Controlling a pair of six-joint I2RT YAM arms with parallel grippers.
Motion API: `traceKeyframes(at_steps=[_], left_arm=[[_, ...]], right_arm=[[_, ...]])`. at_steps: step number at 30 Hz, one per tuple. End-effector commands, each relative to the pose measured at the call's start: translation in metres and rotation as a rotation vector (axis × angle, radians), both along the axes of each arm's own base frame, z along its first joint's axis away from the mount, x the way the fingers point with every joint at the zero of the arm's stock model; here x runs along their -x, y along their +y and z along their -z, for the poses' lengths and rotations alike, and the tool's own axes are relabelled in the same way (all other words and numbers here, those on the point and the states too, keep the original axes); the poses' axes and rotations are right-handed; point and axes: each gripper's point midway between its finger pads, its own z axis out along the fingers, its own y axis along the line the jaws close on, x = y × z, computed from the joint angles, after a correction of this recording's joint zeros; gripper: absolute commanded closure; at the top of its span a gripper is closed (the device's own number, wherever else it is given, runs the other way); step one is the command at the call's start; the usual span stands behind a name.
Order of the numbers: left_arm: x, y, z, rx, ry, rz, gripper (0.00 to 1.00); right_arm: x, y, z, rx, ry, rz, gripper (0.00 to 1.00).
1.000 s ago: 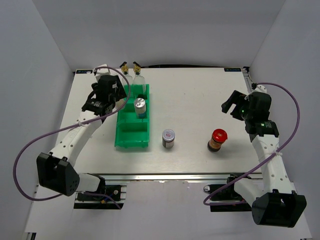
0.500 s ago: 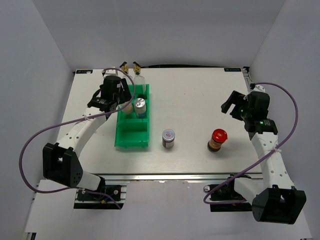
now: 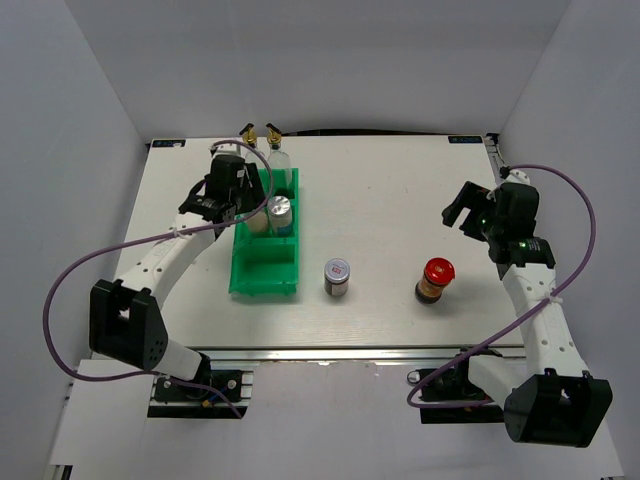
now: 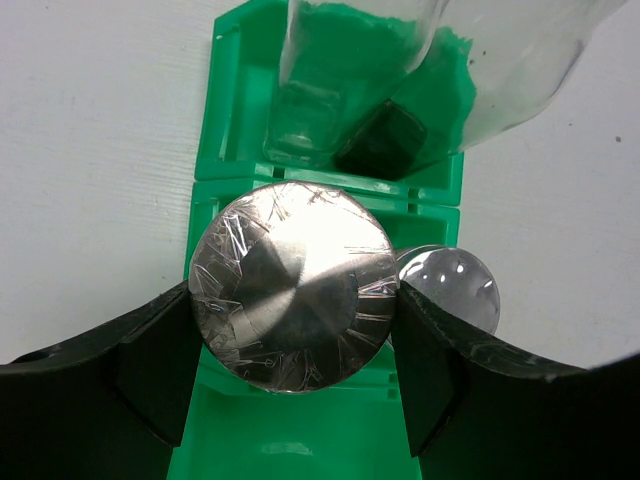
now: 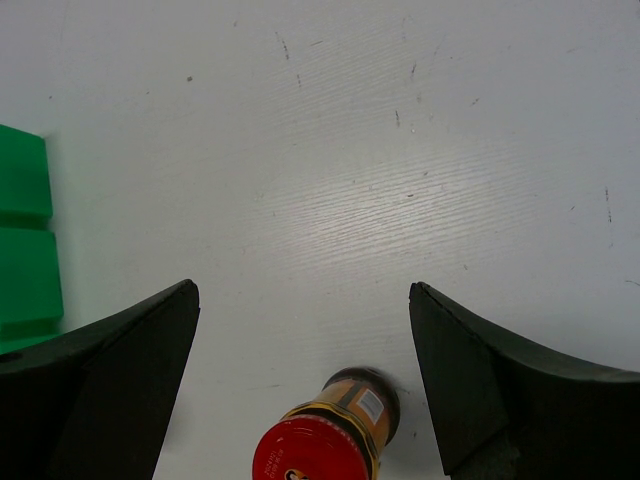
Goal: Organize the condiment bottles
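Left wrist view showed the left gripper (image 4: 295, 365) clamped on the white shaker with the foil-wrapped silver lid (image 4: 292, 290). It had come in from the left side of the green plastic bin (image 4: 240, 130) and stood over the middle compartment. Release judged next. The right gripper (image 5: 300, 300) stood released above the surface (image 5: 400, 150); the red-lidded brown jar (image 5: 325, 440) remained unsorted.

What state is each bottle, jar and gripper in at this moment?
White shaker: gripped by left gripper, over bin's middle compartment.
Blue-labelled jar: upright in middle compartment.
Glass bottles: upright in far compartment.
Dark jar: upright on table.
Red-lidded jar: upright on table.
Right gripper: open, empty.
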Motion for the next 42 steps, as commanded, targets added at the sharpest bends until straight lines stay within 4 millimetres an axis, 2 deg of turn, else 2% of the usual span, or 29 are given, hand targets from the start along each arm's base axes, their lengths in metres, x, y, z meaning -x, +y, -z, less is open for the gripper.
traceKeyframes(at_steps=[1, 2, 4, 5, 6, 9, 14, 15, 16, 19, 22, 24, 29, 33, 37, 41, 42], left_arm=[[-0.009, -0.007, -0.01, 0.028, -0.055, 0.026, 0.73], [-0.01, -0.007, -0.008, 0.026, -0.05, 0.028, 0.67], [-0.011, -0.008, -0.003, 0.023, -0.038, 0.029, 0.62], [-0.012, -0.009, -0.003, 0.026, -0.037, 0.031, 0.59], [-0.012, -0.009, -0.004, 0.029, -0.04, 0.03, 0.52], [-0.012, -0.009, -0.006, 0.033, -0.046, 0.031, 0.43], [-0.011, -0.008, -0.008, 0.028, -0.044, 0.024, 0.35], [-0.011, -0.007, -0.007, 0.025, -0.04, 0.023, 0.25], [-0.01, -0.007, -0.008, 0.025, -0.039, 0.023, 0.02], [-0.009, -0.006, -0.007, 0.023, -0.037, 0.024, 0.02], [-0.008, -0.005, -0.015, 0.023, -0.05, 0.018, 0.02], [-0.007, -0.003, -0.025, 0.026, -0.073, 0.015, 0.02], [-0.004, 0.005, -0.056, 0.018, -0.141, -0.014, 0.02], [0.003, 0.026, -0.086, -0.016, -0.204, -0.099, 0.02], [0.017, 0.063, -0.108, -0.082, -0.26, -0.275, 0.02], [0.026, 0.083, -0.103, -0.1, -0.263, -0.362, 0.02], [0.027, 0.086, -0.096, -0.098, -0.255, -0.367, 0.02]], right_arm=[[-0.002, -0.001, -0.006, 0.008, -0.031, -0.01, 0.11], [0.0, 0.0, -0.008, 0.007, -0.037, -0.013, 0.11], [0.002, 0.0, -0.009, 0.009, -0.042, -0.012, 0.11], [0.004, -0.001, -0.009, 0.01, -0.04, -0.008, 0.11], [0.005, -0.001, -0.008, 0.007, -0.037, -0.002, 0.11], [0.012, -0.003, -0.005, -0.005, -0.026, 0.024, 0.11], [0.027, -0.001, 0.012, -0.021, 0.029, 0.025, 0.11], [0.033, 0.0, 0.019, -0.022, 0.063, 0.026, 0.11], [0.036, 0.001, 0.024, -0.022, 0.081, 0.023, 0.1], [0.047, 0.005, 0.034, -0.02, 0.124, 0.005, 0.11], [0.056, 0.013, 0.033, -0.012, 0.135, -0.027, 0.11], [0.059, 0.02, 0.027, 0.006, 0.12, -0.054, 0.11], [0.072, 0.029, 0.03, 0.069, 0.162, -0.086, 0.1], [0.079, 0.037, 0.037, 0.117, 0.214, -0.084, 0.11], [0.087, 0.035, 0.049, 0.175, 0.272, -0.054, 0.11], [0.093, 0.034, 0.064, 0.201, 0.32, -0.054, 0.11], [0.094, 0.035, 0.07, 0.205, 0.342, -0.057, 0.1]])
